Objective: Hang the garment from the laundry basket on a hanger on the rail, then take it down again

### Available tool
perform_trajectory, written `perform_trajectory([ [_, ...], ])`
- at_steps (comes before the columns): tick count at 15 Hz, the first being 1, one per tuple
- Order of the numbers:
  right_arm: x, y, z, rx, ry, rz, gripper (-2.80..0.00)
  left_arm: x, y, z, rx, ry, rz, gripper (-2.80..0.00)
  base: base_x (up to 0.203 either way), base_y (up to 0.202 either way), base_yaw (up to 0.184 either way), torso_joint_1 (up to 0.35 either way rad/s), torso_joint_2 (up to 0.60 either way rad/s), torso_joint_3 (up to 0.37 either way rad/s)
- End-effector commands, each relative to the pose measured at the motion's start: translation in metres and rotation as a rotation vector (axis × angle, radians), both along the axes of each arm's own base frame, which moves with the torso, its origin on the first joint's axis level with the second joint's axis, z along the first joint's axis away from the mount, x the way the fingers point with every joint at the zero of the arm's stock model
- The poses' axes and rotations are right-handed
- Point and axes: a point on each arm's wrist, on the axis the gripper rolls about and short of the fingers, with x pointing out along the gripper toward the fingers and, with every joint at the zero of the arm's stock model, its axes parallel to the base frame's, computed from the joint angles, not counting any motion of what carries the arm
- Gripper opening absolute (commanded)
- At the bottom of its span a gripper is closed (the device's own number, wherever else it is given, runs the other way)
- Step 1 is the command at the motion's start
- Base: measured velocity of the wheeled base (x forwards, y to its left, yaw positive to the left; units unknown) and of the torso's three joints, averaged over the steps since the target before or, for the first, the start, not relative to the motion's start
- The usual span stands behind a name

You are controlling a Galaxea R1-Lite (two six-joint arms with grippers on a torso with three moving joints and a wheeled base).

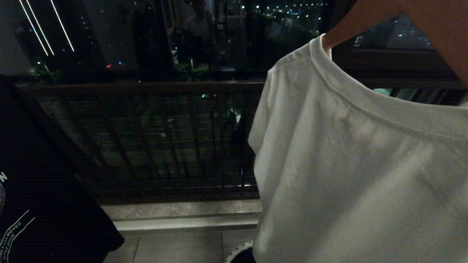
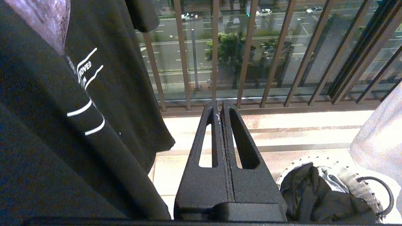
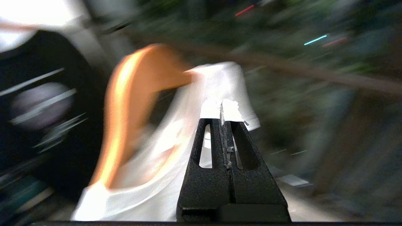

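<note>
A white T-shirt (image 1: 351, 164) is seen draped on a wooden hanger (image 1: 420, 22), right of the balcony railing (image 1: 146, 138); a black printed shirt (image 1: 44, 190) hangs left of the railing. Below the white T-shirt, the laundry basket (image 2: 373, 185) is seen holding dark cloth. Right gripper (image 3: 221, 108): pressed closed, empty, before the white T-shirt. Left gripper (image 2: 220, 105): closed, empty, facing the railing.

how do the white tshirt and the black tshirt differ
The white T-shirt is plain, while the black T-shirt carries white printed lettering and lines. The white T-shirt hangs on the robot's right, on a wooden hanger through its neck; the black T-shirt hangs on the left, its hanger out of view. Both hang before the balcony railing.
</note>
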Motion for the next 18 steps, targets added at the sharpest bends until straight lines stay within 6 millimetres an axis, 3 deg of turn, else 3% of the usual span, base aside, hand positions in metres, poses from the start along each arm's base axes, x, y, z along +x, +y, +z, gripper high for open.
perform_trajectory([
  [1,0.015,0.002,0.0,-0.005,0.049,0.114,-2.8,0.0,0.0,0.0,0.001,-0.001,0.001,-2.8,0.0,0.0,0.0,0.0,0.0,0.0],
  [7,0.034,0.007,0.0,-0.014,0.096,0.442,-2.8,0.0,0.0,0.0,-0.001,-0.001,0.001,-2.8,0.0,0.0,0.0,0.0,0.0,0.0],
  [9,0.037,0.007,-0.002,-0.014,0.104,0.468,-2.8,0.0,0.0,0.0,0.001,-0.001,0.001,-2.8,0.0,0.0,0.0,0.0,0.0,0.0],
  [10,0.037,0.007,-0.003,-0.013,0.11,0.492,0.0,0.0,0.0,0.0,0.0,-0.001,0.001,-2.8,0.0,0.0,0.0,0.0,0.0,0.0],
  [13,0.043,0.006,-0.008,-0.008,0.138,0.574,0.0,0.0,0.0,-0.001,-0.001,0.0,0.001,-2.8,0.0,0.0,0.0,0.0,0.0,0.0],
  [18,0.086,0.009,-0.017,0.002,0.181,0.636,0.0,0.0,0.0,0.0,0.001,-0.001,0.001,-2.8,0.0,0.0,0.0,0.0,0.0,0.0],
])
